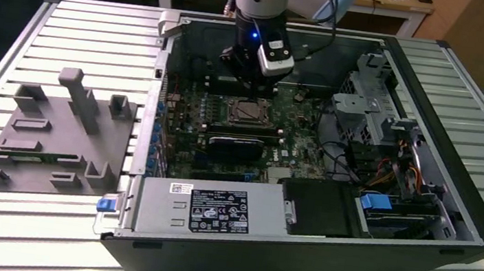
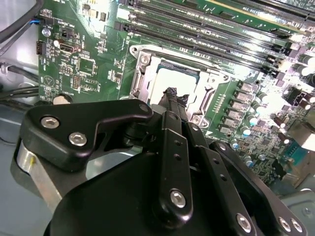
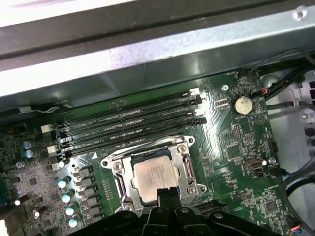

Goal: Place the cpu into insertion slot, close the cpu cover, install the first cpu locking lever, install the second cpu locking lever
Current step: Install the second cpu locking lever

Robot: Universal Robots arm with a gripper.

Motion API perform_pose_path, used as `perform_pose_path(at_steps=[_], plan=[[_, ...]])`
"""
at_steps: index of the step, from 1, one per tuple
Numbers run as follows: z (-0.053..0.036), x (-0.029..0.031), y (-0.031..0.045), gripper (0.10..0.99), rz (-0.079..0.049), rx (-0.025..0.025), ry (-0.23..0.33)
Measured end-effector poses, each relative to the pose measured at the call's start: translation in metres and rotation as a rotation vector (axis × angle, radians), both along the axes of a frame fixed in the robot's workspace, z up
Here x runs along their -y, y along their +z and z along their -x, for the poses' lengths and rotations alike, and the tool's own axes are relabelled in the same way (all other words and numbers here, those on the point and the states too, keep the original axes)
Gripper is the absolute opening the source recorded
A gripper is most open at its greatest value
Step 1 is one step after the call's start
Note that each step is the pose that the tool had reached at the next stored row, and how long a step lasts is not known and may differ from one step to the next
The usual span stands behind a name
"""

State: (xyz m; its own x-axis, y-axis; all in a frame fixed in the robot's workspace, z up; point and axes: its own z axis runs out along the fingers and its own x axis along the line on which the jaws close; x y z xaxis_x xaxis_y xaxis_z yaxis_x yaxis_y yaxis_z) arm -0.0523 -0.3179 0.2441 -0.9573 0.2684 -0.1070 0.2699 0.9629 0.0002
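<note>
Now the gripper (image 3: 166,192), fingers pinched together and holding nothing, is hovering over the seated cpu (image 3: 156,178), risking scraping its lid.

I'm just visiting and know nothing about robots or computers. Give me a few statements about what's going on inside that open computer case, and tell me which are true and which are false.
1. The cpu lies in the insertion slot. True.
2. The gripper is carrying the cpu through the air. False: the chip sits flat in the socket, and the fingertips are at its edge.
3. The gripper hangs over the grey fixture beside the case. False: in the exterior view it is inside the computer case, above the socket.
4. Long black memory slots run alongside the socket. True.
5. A round coin battery sits on the green circuit board. True.
</note>
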Motion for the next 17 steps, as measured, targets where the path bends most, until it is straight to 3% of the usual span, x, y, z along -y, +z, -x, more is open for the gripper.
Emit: perform_pose_path(at_steps=[5, 17], plan=[[-0.0001, 0.0023, 0.0015, 0.106, 0.002, 0.0, 0.0], [-0.0001, 0.0244, 0.0015, 0.106, 0.002, -0.0001, 0.0]])
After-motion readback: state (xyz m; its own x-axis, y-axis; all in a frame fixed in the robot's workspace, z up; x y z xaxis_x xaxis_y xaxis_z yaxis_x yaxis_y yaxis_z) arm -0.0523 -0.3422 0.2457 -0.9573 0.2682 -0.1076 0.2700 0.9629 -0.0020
